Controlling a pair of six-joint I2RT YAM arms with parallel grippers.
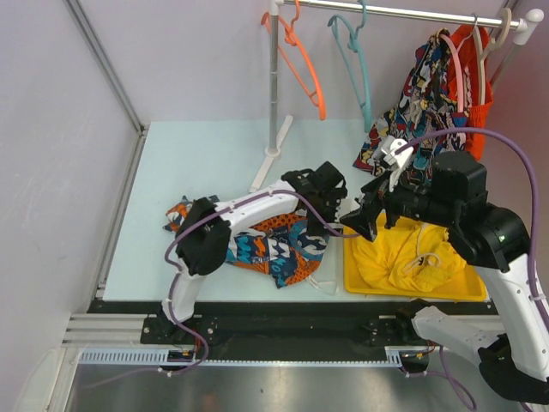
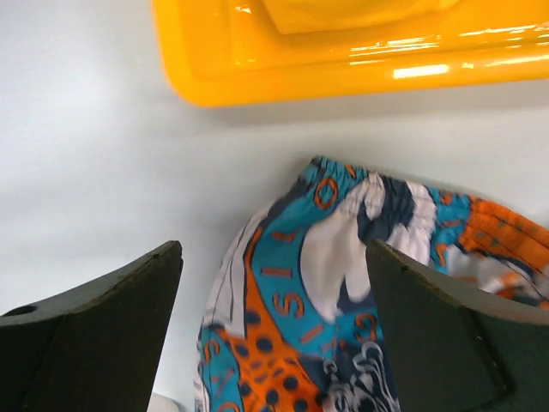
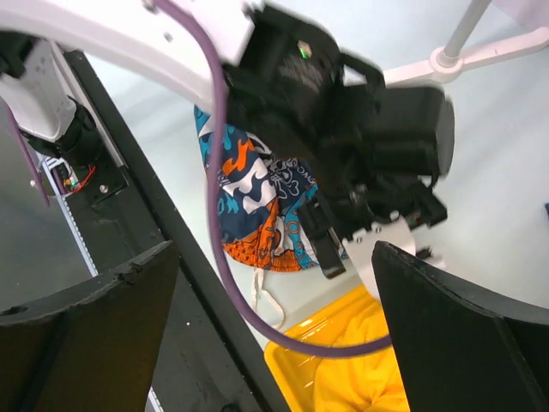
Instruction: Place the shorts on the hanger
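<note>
Your left gripper (image 2: 273, 257) hangs with its two dark fingers spread wide and nothing in them. It straddles the gathered waistband of the navy, teal, orange and white cartoon-print fabric shorts (image 1: 279, 251), which lie crumpled on the pale table (image 1: 197, 163) just beside the glossy yellow plastic tray (image 2: 343, 75). The step in hand looks like the first pick, so come straight down and close on the elastic waist edge rather than the loose leg cloth. A bite on the band should let the garment hang open instead of bunching. Keep off the tray's rim as you descend. Your right gripper (image 3: 273, 257) is likewise wide open and empty, poised by the tray's left edge and facing the left wrist. I'd bring it to the other side of the waistband so the two can stretch it. The thin teal plastic hanger (image 1: 366, 103) hangs on the metal rail (image 1: 412, 13) at the back, well apart from the shorts, so plan a high lift.
</note>
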